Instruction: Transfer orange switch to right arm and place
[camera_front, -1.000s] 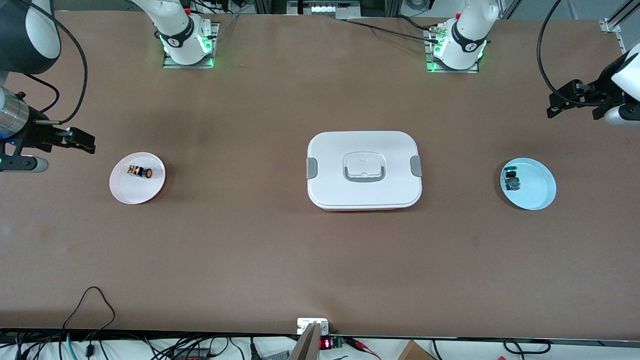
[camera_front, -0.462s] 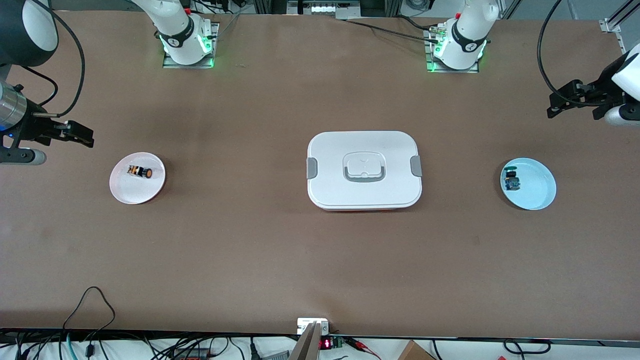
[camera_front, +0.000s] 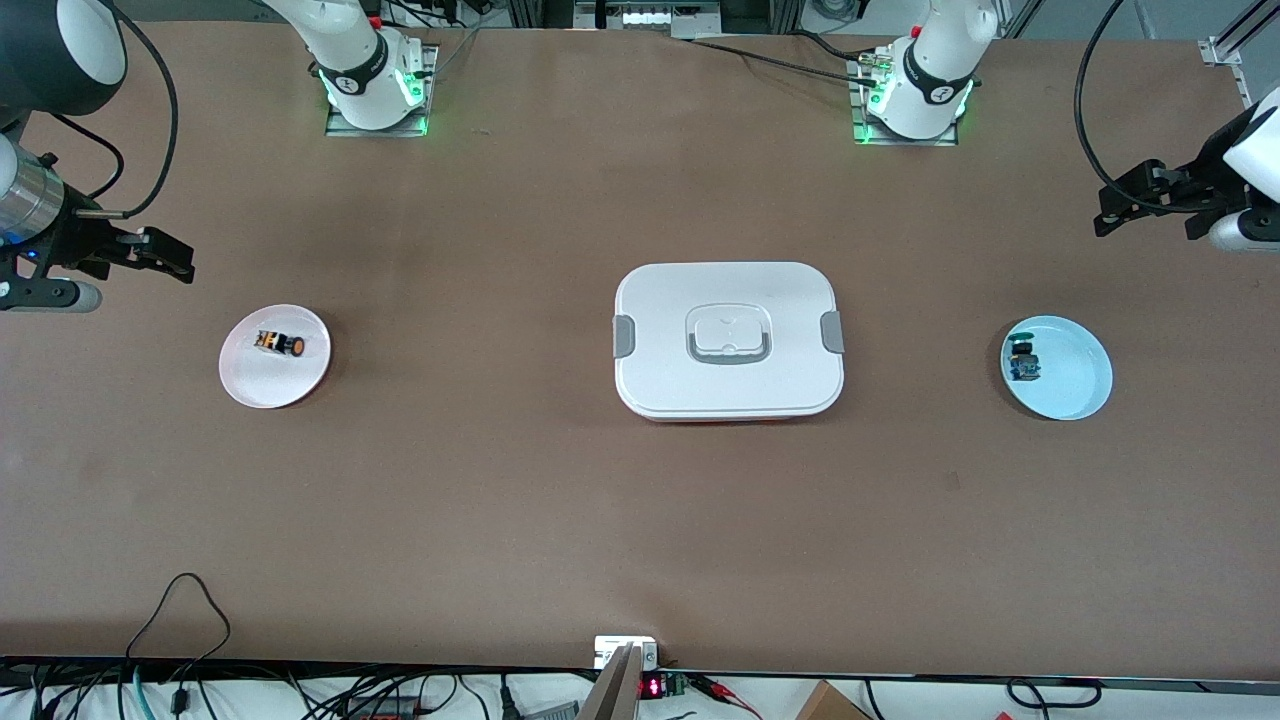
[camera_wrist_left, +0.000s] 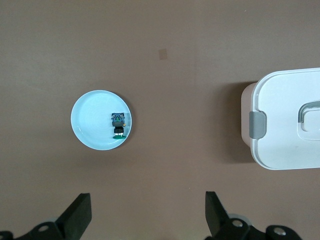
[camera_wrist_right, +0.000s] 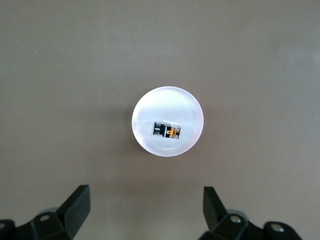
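The orange switch (camera_front: 279, 343) lies on its side on a pale pink plate (camera_front: 240, 385) toward the right arm's end of the table. In the right wrist view the orange switch (camera_wrist_right: 167, 130) rests in the middle of that plate (camera_wrist_right: 145, 107). My right gripper (camera_front: 160, 258) hangs over bare table beside the plate, open and holding nothing; its own view shows the right gripper (camera_wrist_right: 146, 192) with jaws wide apart. At the other end, my left gripper (camera_front: 1110, 215) waits over bare table, and the left gripper (camera_wrist_left: 148, 197) is open and holds nothing.
A white lidded box (camera_front: 728, 340) with grey clips sits mid-table. A light blue plate (camera_front: 1075, 385) toward the left arm's end holds a small blue-bodied part with a green cap (camera_front: 1022, 360). Cables trail along the table edge nearest the front camera.
My right gripper has drifted slightly toward the bases' edge of the table, still open. The left arm, the switch and both plates have not moved.
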